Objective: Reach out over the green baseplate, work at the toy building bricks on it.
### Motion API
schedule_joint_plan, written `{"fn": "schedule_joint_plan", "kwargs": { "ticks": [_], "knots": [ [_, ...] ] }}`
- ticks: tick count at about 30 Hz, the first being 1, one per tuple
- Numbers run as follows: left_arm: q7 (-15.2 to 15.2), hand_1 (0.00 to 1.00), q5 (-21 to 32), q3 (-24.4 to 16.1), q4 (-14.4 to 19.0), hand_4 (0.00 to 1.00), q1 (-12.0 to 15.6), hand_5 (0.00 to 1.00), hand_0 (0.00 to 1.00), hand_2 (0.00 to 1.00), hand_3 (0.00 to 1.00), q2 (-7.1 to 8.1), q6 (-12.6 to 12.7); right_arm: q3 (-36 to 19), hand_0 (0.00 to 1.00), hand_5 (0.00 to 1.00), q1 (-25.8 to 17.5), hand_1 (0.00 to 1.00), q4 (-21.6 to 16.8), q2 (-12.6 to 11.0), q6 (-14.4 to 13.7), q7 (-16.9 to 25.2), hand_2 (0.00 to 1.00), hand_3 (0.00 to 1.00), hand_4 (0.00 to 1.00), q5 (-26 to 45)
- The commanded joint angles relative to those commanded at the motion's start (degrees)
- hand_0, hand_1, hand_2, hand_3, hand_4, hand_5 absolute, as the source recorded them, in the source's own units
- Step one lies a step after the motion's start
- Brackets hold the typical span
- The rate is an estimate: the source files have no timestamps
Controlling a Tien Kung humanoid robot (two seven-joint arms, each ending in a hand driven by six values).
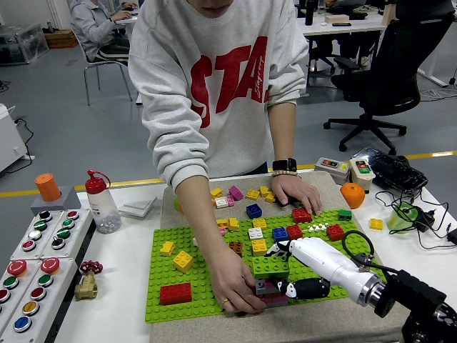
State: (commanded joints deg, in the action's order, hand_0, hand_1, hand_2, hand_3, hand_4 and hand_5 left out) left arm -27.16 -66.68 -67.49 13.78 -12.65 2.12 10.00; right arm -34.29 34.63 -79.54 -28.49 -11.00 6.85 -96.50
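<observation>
The green baseplate (214, 282) lies on a beige mat and carries several bricks. My right hand (285, 268), white with black fingertips, reaches in from the lower right and is shut on a green brick (269, 267) stacked on a dark brick pile (268, 289) near the plate's front edge. A person's hand (239, 289) presses on the plate just left of that pile, touching it. The person's other hand (294, 191) rests at the plate's far edge. A red brick (175, 293) and a yellow brick (183, 260) sit on the left part. My left hand is out of view.
Loose bricks (239, 194) lie on the mat behind the plate. A button panel (32, 264) fills the left side, with a red-capped bottle (102, 204) and an orange cup (48, 187) behind it. An orange ball (352, 194), a switch box (332, 168) and cables lie right.
</observation>
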Motion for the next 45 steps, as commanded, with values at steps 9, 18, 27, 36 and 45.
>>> {"fn": "schedule_joint_plan", "kwargs": {
  "ticks": [9, 18, 27, 36, 45],
  "knots": [
    [-0.2, 0.600, 0.0, 0.1, 0.0, 0.309, -0.1, 0.941, 0.633, 0.609, 0.413, 0.03, -0.2, 0.3, 0.816, 0.170, 0.2, 0.650, 1.3, 0.3, -0.8, 0.4, 0.543, 0.538, 0.415, -0.3],
    [-0.3, 0.600, -0.1, 0.2, 0.0, 0.309, -0.2, 0.942, 0.634, 0.608, 0.413, 0.07, -0.3, 0.1, 0.899, 0.168, 0.2, 0.681, 1.1, 0.2, -0.9, 0.3, 0.544, 0.540, 0.413, -0.5],
    [-0.3, 0.600, -0.2, 0.2, 0.0, 0.309, -0.2, 0.944, 0.633, 0.609, 0.414, 0.08, -0.3, 0.1, 0.920, 0.160, 0.1, 0.694, 1.2, 0.2, -0.9, 0.2, 0.546, 0.540, 0.411, -0.6],
    [-0.4, 0.600, -0.3, 0.1, 0.0, 0.309, -0.3, 0.945, 0.634, 0.610, 0.413, 0.09, -0.4, 0.0, 0.929, 0.158, 0.0, 0.697, 1.4, 0.3, -0.8, 0.1, 0.546, 0.541, 0.411, -0.3],
    [-0.5, 0.599, -0.4, 0.1, 0.0, 0.308, -0.3, 0.943, 0.634, 0.610, 0.413, 0.11, -0.5, -0.3, 0.931, 0.154, 0.0, 0.695, 1.1, 0.2, 0.2, -0.7, 0.548, 0.542, 0.412, 2.5]
  ]
}}
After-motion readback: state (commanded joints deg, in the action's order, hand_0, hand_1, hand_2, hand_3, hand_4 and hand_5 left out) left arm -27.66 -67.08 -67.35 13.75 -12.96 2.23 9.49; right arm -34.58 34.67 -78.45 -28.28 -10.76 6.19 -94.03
